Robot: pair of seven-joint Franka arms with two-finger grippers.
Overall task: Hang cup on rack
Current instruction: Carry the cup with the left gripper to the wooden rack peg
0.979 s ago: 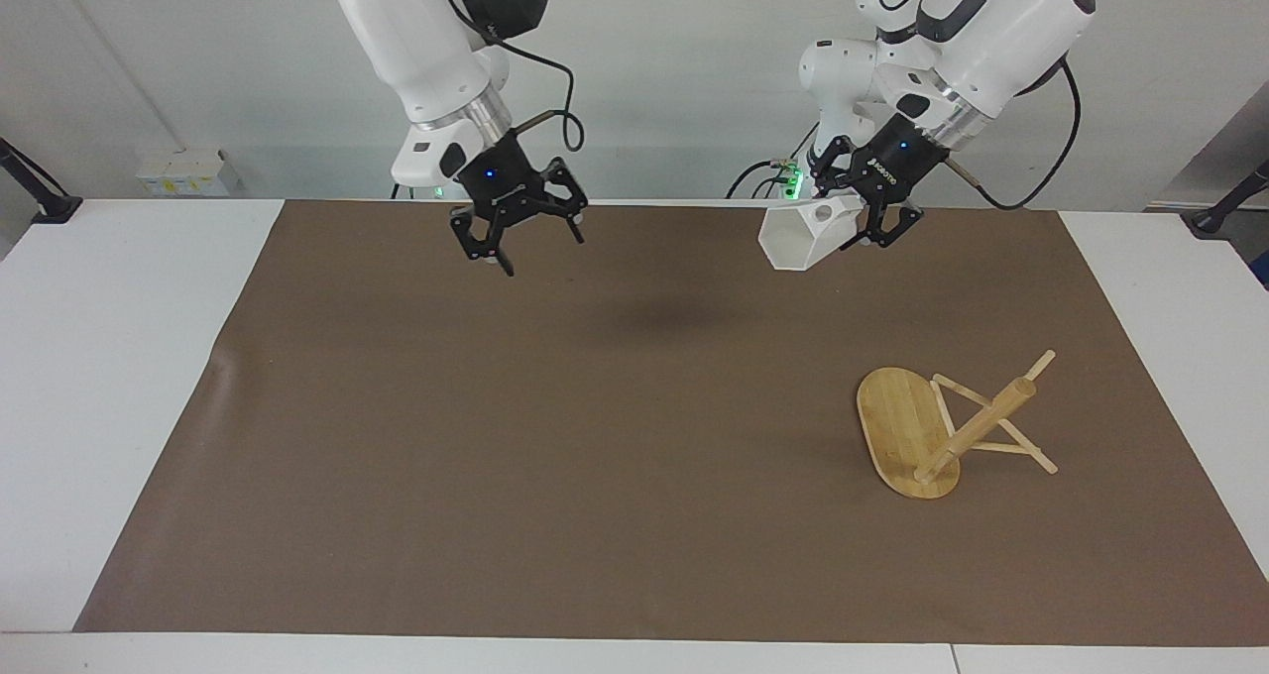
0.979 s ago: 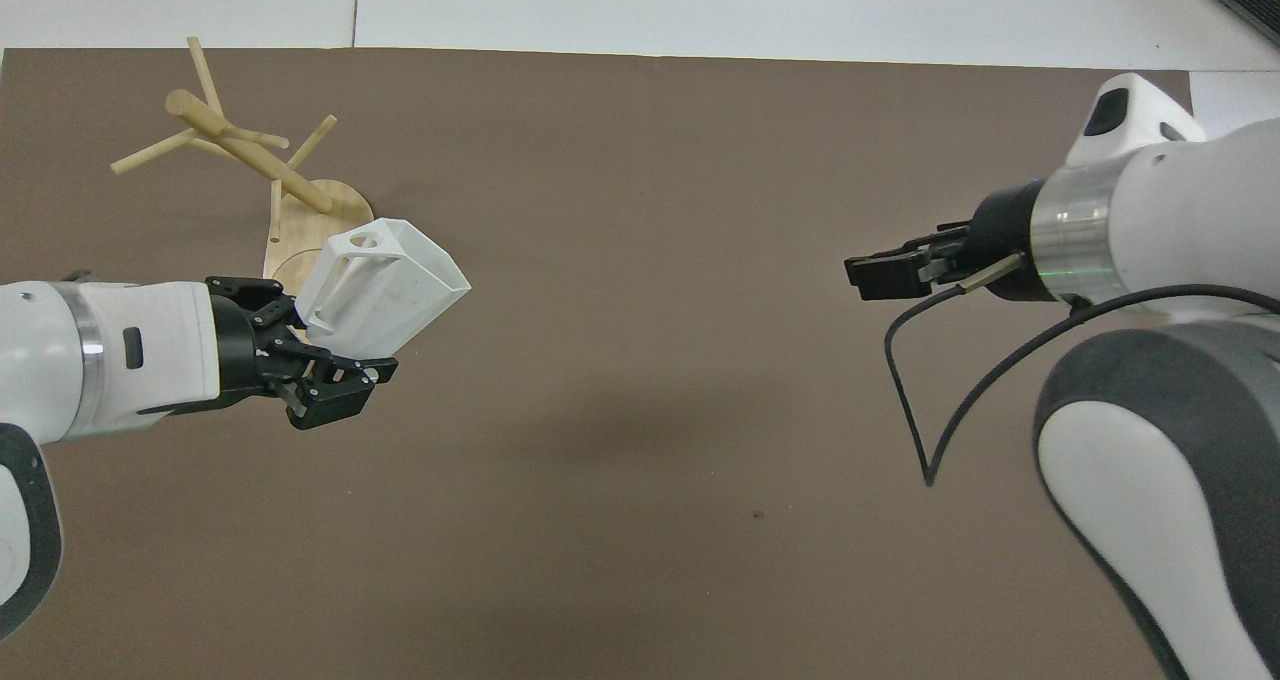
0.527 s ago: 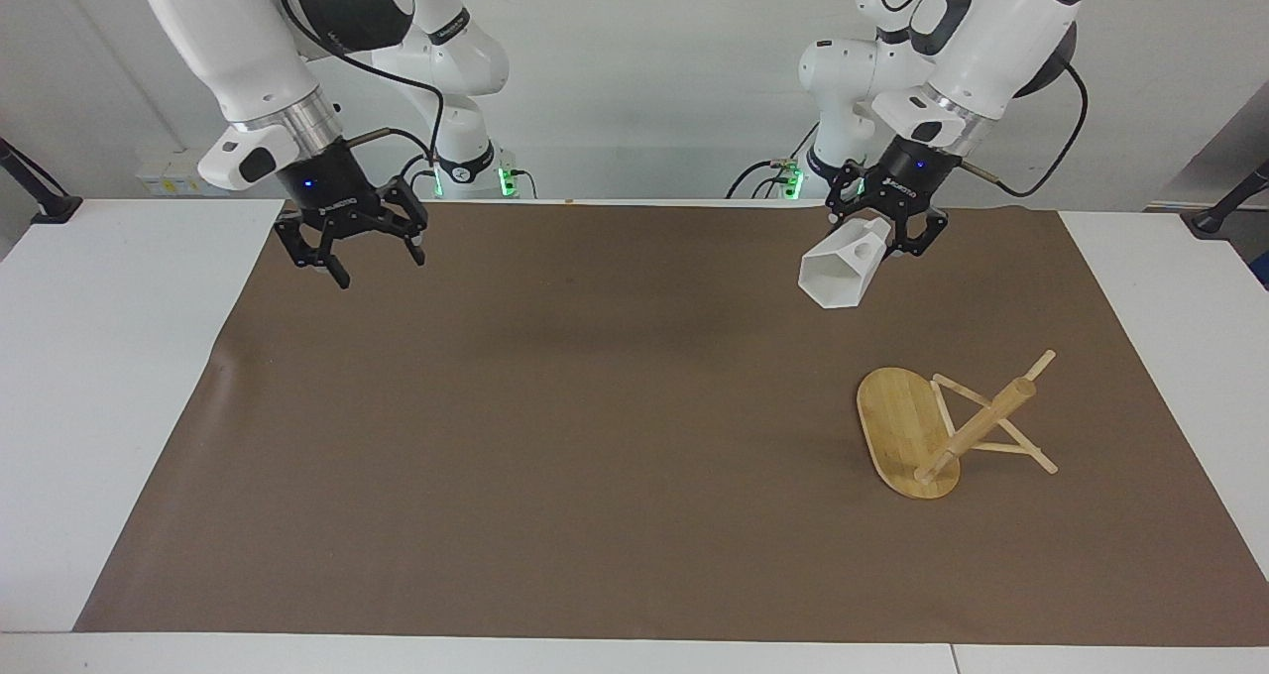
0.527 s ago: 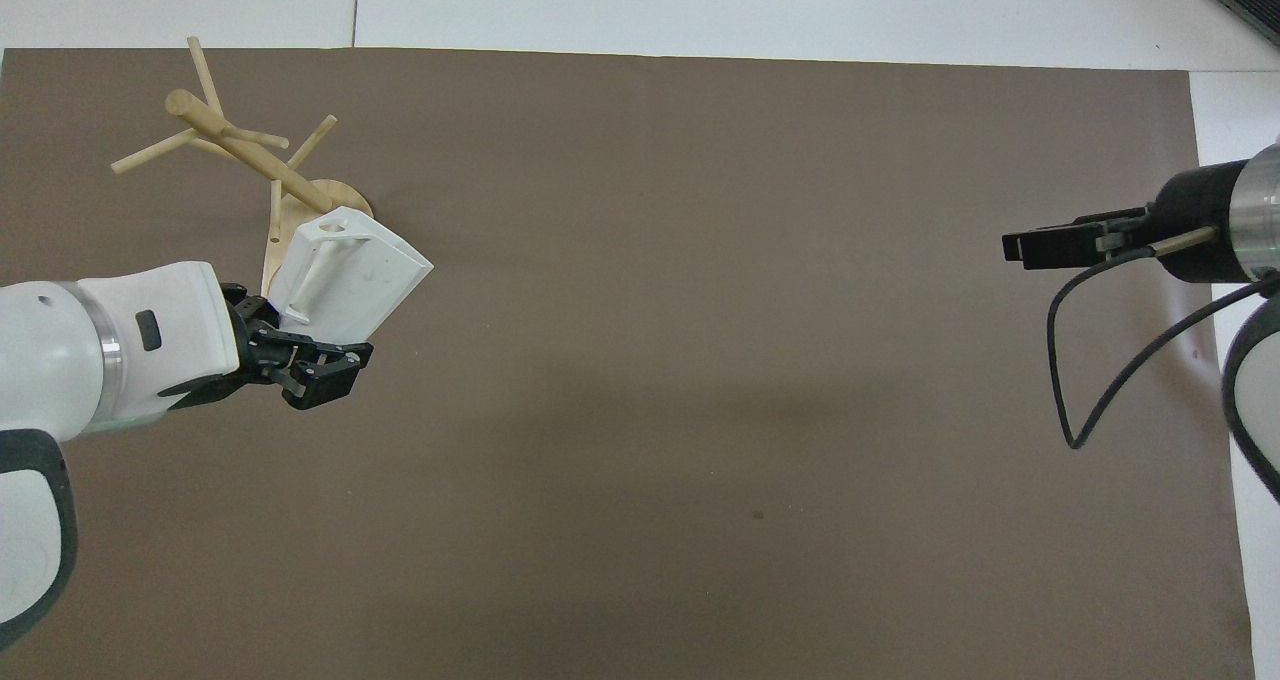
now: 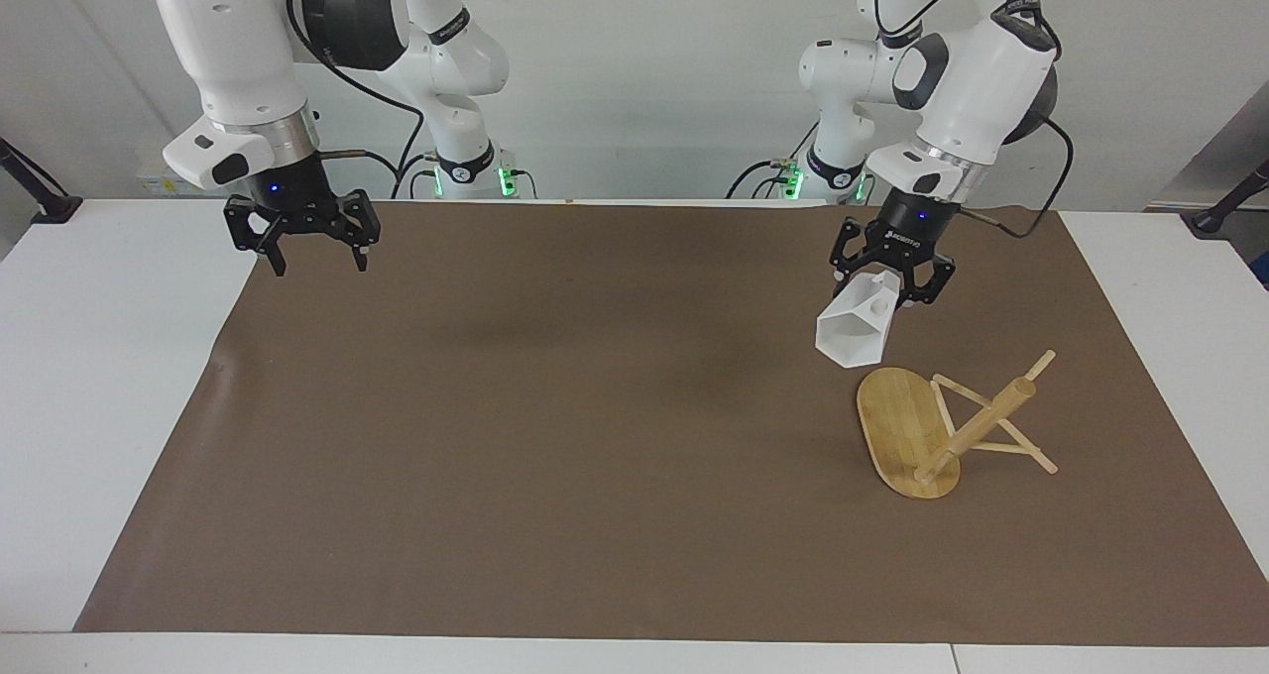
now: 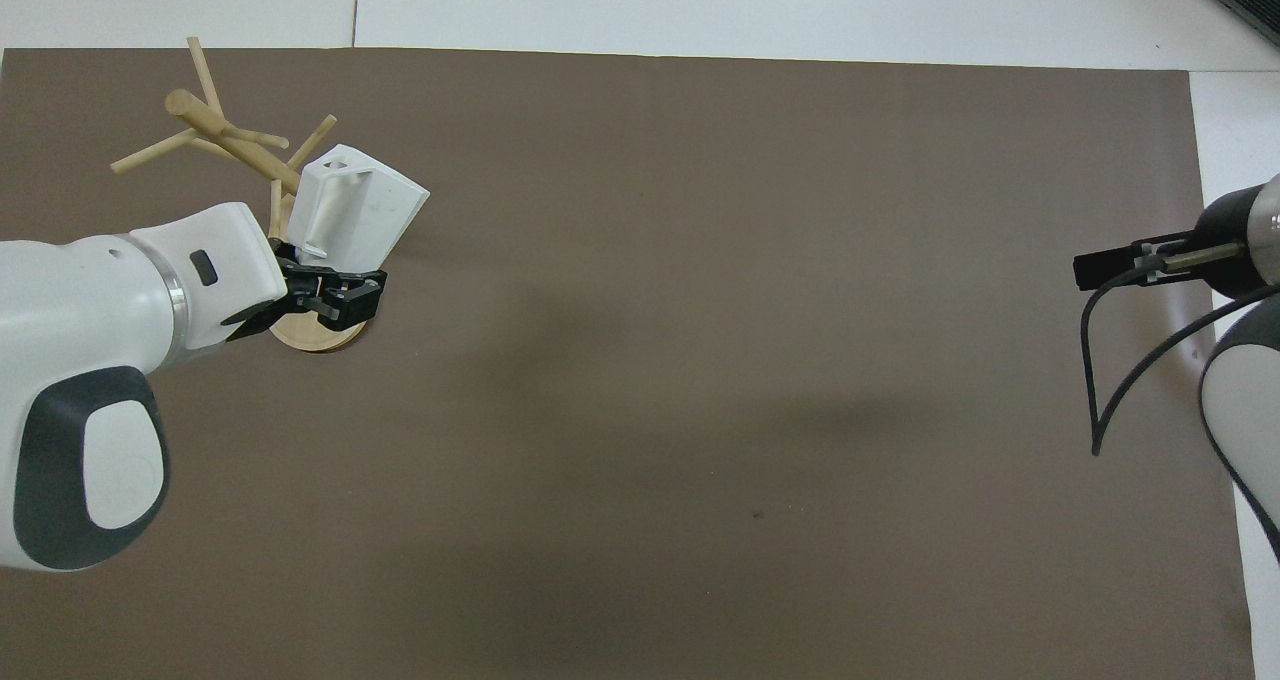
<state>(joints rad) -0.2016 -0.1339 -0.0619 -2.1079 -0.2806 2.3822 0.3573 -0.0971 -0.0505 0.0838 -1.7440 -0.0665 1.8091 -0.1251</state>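
Observation:
The white faceted cup hangs tilted in my left gripper, mouth pointing down and away from the robots, its handle with the round hole up by the fingers. It is in the air well above the table near the bamboo rack, apart from the post and pegs. In the overhead view the cup covers part of the rack, with the left gripper over the base. My right gripper is open and empty, raised over the mat's edge at the right arm's end.
A brown mat covers most of the white table. The rack stands near the left arm's end of the mat. The right gripper shows at the overhead view's edge with its looping cable.
The left gripper has carried the cup down and toward the rack, tipping its mouth lower. The right arm has swung from mid-table out to its own end of the mat.

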